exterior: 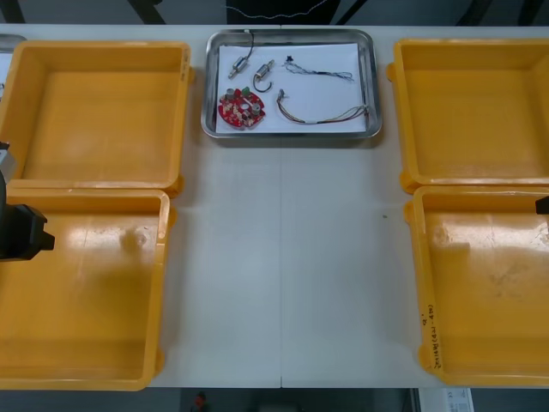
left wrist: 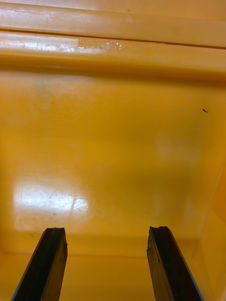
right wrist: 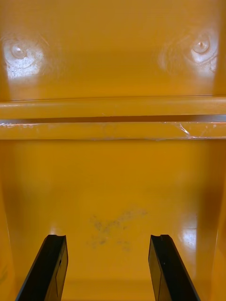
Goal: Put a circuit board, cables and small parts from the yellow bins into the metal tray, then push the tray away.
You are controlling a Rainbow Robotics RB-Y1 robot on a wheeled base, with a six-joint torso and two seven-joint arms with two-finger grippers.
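My left hand (left wrist: 106, 234) hangs released, fingers spread, over the lower-left yellow bin (exterior: 86, 292). My right hand (right wrist: 108, 240) is spread too, over the lower-right yellow bin (exterior: 480, 292). Well apart from both, at top centre on the counter (exterior: 283, 257), the metal tray (exterior: 375, 86) holds the red circuit board (exterior: 241, 109), cables (exterior: 322, 118) and small metal parts (exterior: 263, 69).

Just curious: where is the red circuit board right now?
Front view: the red circuit board lies in the metal tray, at its near left corner, beside the small metal parts.

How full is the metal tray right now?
Loaded, not empty: the metal tray holds a round red circuit board, small metal parts and cables on its white inside.
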